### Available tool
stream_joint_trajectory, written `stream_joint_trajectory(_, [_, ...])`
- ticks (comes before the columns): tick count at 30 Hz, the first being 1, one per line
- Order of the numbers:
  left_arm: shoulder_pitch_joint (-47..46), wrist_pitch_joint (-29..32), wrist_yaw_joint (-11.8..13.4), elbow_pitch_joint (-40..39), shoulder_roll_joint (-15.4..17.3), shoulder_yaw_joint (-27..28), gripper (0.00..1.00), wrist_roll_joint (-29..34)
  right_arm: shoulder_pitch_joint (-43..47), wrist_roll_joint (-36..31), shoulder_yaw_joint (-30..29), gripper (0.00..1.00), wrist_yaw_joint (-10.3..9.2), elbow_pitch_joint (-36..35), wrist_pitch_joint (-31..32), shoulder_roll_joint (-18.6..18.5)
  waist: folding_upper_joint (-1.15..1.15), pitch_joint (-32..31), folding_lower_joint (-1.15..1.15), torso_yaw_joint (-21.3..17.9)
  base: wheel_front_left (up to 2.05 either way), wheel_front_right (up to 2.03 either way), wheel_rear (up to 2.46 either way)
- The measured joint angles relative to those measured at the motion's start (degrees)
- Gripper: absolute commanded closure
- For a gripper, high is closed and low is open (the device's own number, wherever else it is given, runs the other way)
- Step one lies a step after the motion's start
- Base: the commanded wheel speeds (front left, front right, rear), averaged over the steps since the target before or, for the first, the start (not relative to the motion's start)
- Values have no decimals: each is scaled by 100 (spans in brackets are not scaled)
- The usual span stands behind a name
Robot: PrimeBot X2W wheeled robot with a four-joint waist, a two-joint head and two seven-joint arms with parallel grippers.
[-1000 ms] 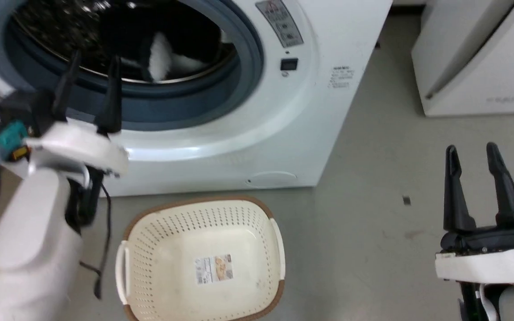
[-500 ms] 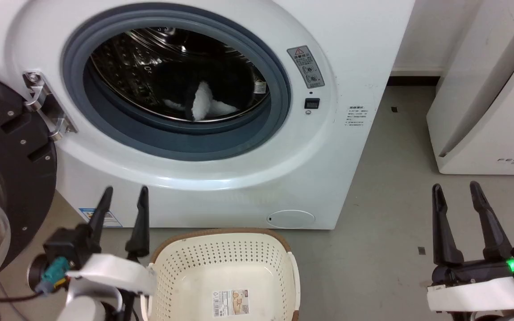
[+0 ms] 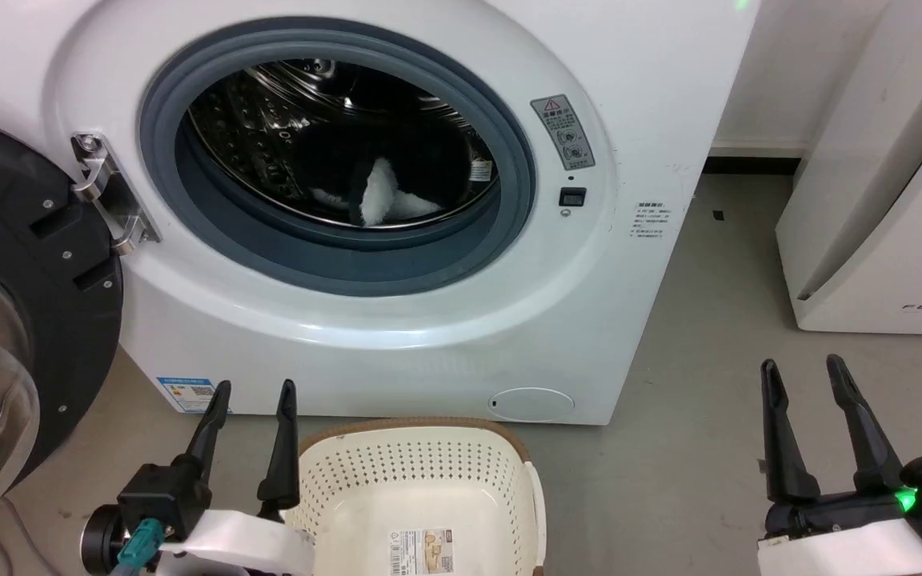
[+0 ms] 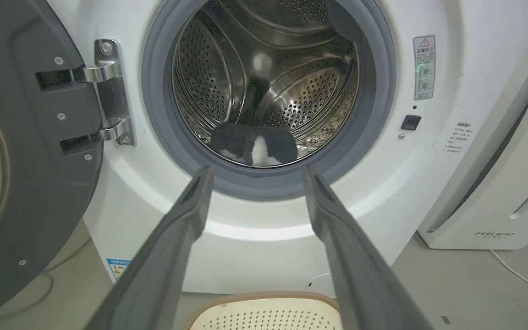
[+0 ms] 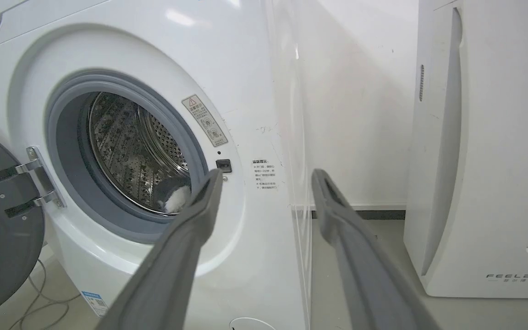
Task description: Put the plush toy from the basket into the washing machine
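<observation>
since plush toy (image 3: 381,188) lies inside washing machine (image 3: 429,336) | basket (image 3: 421,472) empty | left gripper (image 3: 257,386), right gripper (image 3: 801,362): fingers apart, nothing held | i'd park both clear of door (image 3: 29,240)

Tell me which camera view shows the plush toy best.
The left wrist view: it looks straight into the drum, where the plush toy stands out against the steel. The head view shows its white tuft, its black body lost in shadow. The right wrist view shows a small part.
</observation>
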Motion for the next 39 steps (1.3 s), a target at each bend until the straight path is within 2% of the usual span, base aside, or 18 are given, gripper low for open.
stream_joint_trajectory(9, [65, 0, -210, -250, -267, 245, 0, 312, 7, 1, 10, 0, 0, 18, 0, 0, 0, 0, 0, 34, 0, 0, 0])
stream_joint_trajectory(10, [75, 0, -246, -248, -298, 269, 100, 312, 7, 1, 12, 100, 0, 22, 0, 0, 0, 2, 1, 30, 0, 0, 0])
stream_joint_trajectory(39, [76, 271, -250, -260, -396, 375, 100, 567, -1, -182, 9, 100, 0, 76, 261, 0, 0, -72, 1, -23, 0, 0, 0])
